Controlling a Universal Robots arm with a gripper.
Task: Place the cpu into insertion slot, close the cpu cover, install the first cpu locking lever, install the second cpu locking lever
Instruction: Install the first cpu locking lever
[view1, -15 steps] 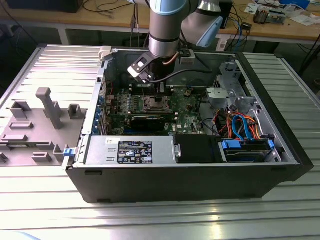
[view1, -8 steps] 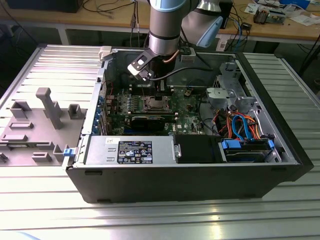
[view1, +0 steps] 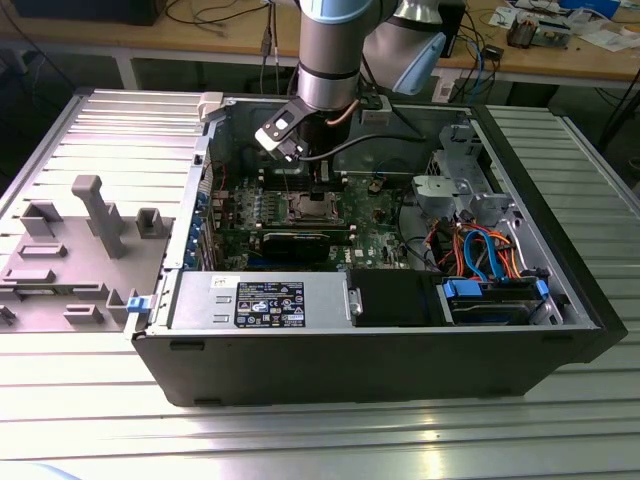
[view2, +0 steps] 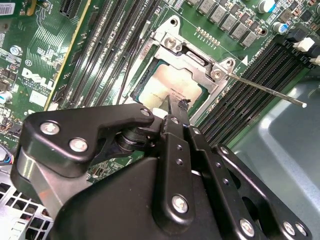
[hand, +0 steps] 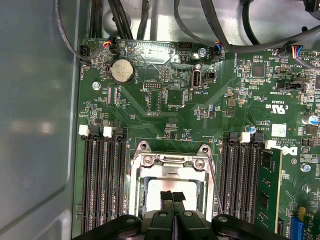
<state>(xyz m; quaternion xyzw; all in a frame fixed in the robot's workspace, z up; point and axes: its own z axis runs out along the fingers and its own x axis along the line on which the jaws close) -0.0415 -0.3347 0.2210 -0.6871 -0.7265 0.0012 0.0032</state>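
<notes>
The cpu (view2: 167, 85), a dull silver square, lies in the insertion slot (view1: 305, 208) on the green motherboard. The cpu cover (hand: 170, 161) appears to lie flat around it, with the chip (hand: 150, 192) showing through its window. My gripper (hand: 173, 196) is shut with nothing held, and its tips (view2: 172, 107) are right at the chip's top near one edge. I cannot tell whether they touch it. One thin locking lever (view2: 265, 90) sticks out free from the socket's corner. A second thin lever (view2: 127, 67) runs along the opposite side. In the exterior view the gripper (view1: 320, 180) hangs just above the socket.
Black memory slots (hand: 102, 180) flank the socket on both sides (hand: 240, 175). A coin battery (hand: 122, 71) sits farther up the board. The grey case wall (hand: 35, 125) is close by. Drive cables (view1: 480, 250) fill the case at the exterior view's right. A grey fixture (view1: 90, 215) stands outside the case.
</notes>
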